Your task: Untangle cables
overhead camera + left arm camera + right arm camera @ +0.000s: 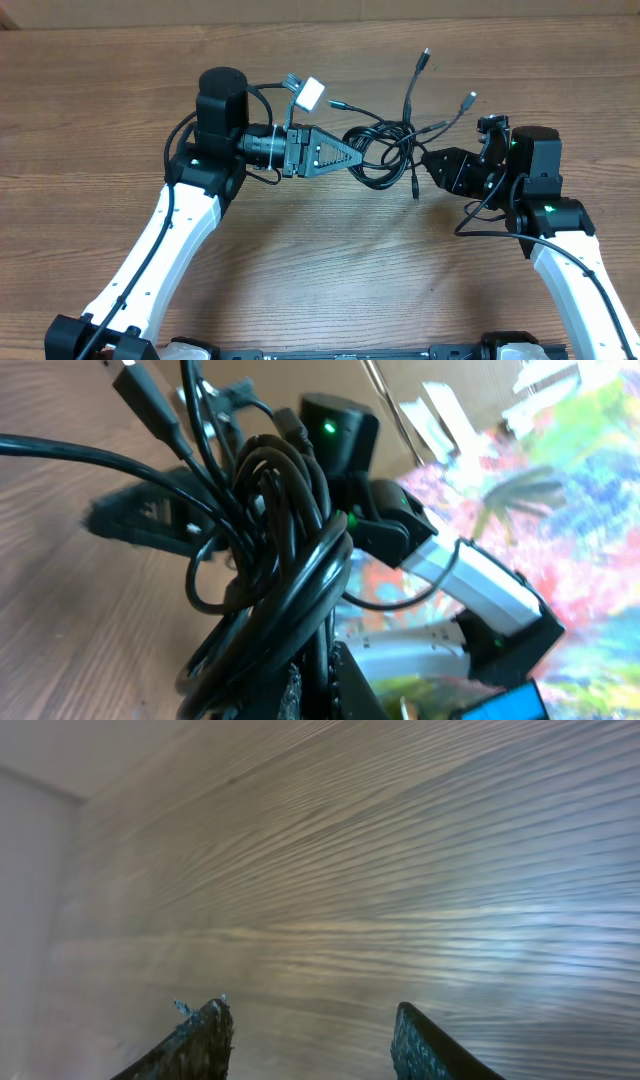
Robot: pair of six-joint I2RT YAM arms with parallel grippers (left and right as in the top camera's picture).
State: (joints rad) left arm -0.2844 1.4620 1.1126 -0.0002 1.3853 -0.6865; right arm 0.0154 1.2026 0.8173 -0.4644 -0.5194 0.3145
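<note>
The cables (385, 150) hang as a tangled black bundle of loops over mid-table, with plug tips sticking out at the back (425, 55) and right (470, 98). My left gripper (352, 155) reaches in from the left and is shut on the bundle's left side. In the left wrist view the looped cables (270, 550) rise straight out of my left gripper (322, 685), a strand pinched between its jaws. My right gripper (424, 165) sits just right of the bundle, open. In the right wrist view my right gripper (312, 1025) shows only bare wood between its fingertips (212, 1030).
A white wrist camera is mounted behind the left gripper. The right arm (420, 545) fills the space behind the bundle in the left wrist view. The wooden table (320, 270) ends at a pale wall along the back (320, 12).
</note>
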